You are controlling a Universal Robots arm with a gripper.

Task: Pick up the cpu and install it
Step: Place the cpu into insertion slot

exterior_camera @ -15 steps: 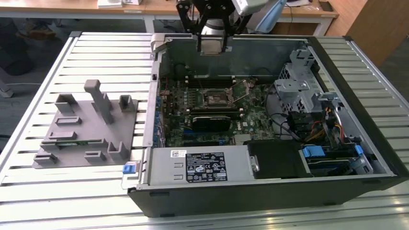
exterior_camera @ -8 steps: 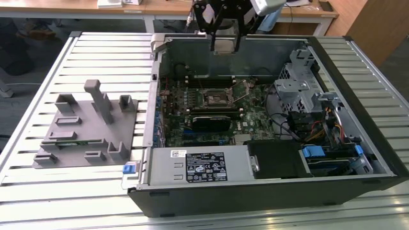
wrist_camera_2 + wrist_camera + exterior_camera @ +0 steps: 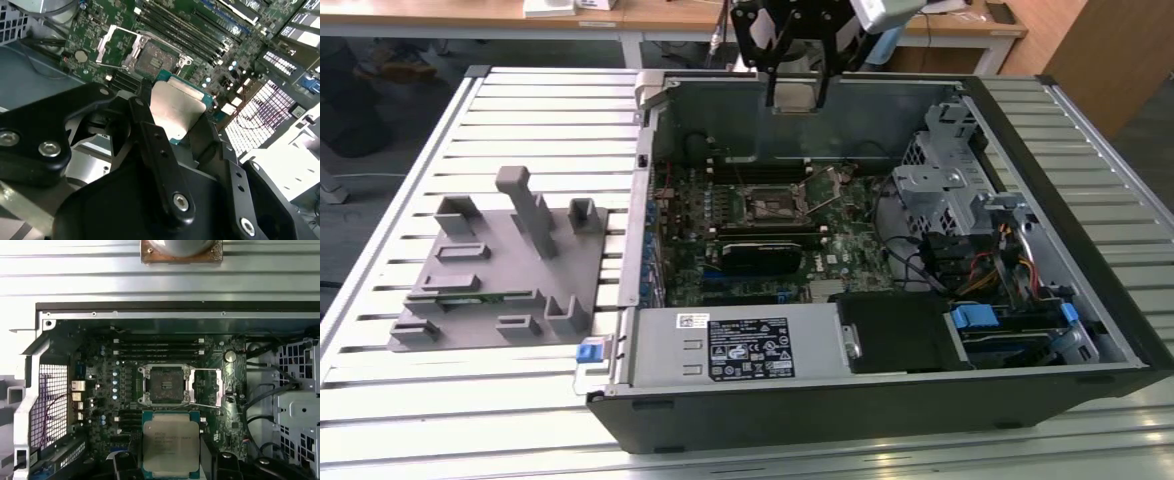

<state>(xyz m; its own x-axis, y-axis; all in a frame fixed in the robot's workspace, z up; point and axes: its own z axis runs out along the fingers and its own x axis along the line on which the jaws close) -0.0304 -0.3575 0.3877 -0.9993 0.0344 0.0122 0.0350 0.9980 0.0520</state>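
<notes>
The end effector (image 3: 797, 88) hangs at the upper middle of the exterior view, over the far wall of the open computer case (image 3: 1087, 330). Its fingers (image 3: 125, 466) are closed on two opposite edges of the cpu (image 3: 171, 442), whose lettered metal top shows in the first wrist view. The chip seems to ride well above the motherboard (image 3: 834, 240), touching nothing. The socket (image 3: 164, 385) lies bare with its metal frame (image 3: 206, 387) swung aside; memory slots (image 3: 157, 347) run close along one edge. A white printed label (image 3: 740, 350) sits on the power supply. A grey fixture (image 3: 507, 265) stands mid-left on the slatted tabletop (image 3: 400, 420).
</notes>
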